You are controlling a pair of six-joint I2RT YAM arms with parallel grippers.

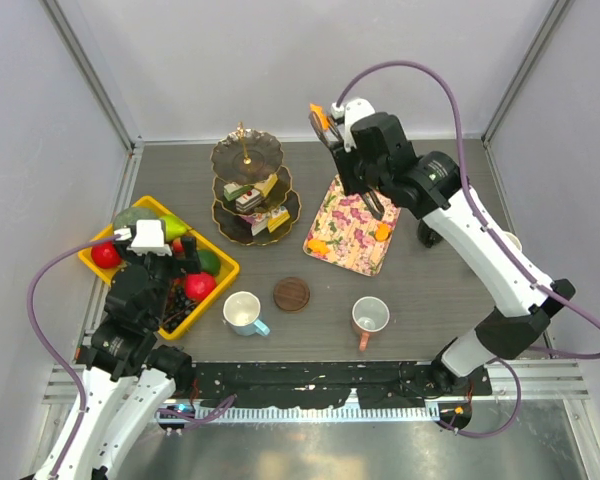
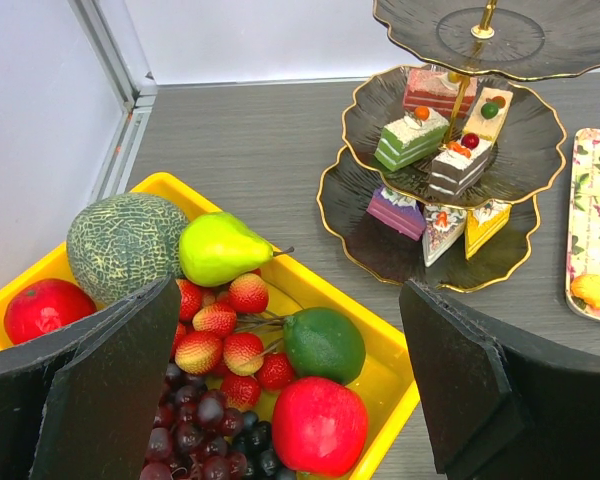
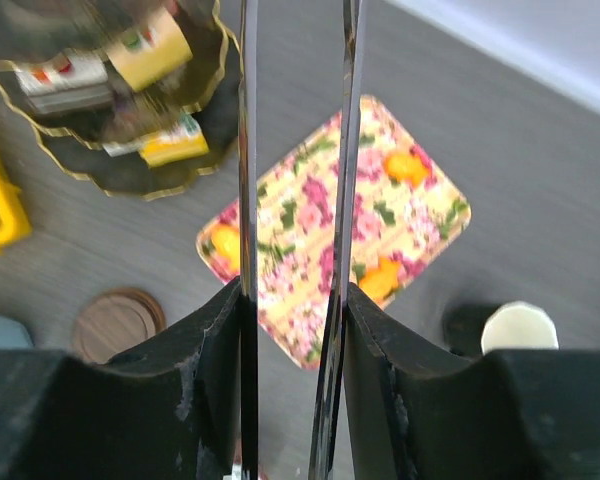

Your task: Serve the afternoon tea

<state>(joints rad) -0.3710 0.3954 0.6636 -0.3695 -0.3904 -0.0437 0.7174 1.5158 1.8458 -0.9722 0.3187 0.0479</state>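
Observation:
The dark three-tier stand (image 1: pixel 250 190) with a gold handle stands at the back and holds cake slices (image 2: pixel 412 138) on its middle and bottom tiers. A floral tray (image 1: pixel 352 225) to its right holds small orange pastries (image 1: pixel 382 231). My right gripper (image 1: pixel 372 195) hovers above the tray, shut on thin metal tongs (image 3: pixel 245 150) whose two blades point towards the back and stand apart. A white mug (image 1: pixel 243 312) and a pinkish mug (image 1: pixel 370 317) stand at the front. A cream mug (image 3: pixel 520 325) and a black mug (image 3: pixel 465 325) stand right of the tray. My left gripper (image 2: pixel 290 400) is open and empty above the fruit crate.
The yellow crate (image 1: pixel 220 275) of fruit stands at the left, with a melon (image 2: pixel 125 240), a pear, a lime, apples, strawberries and grapes. A round brown coaster (image 1: pixel 291 294) lies between the two front mugs. Frame posts stand at the back corners.

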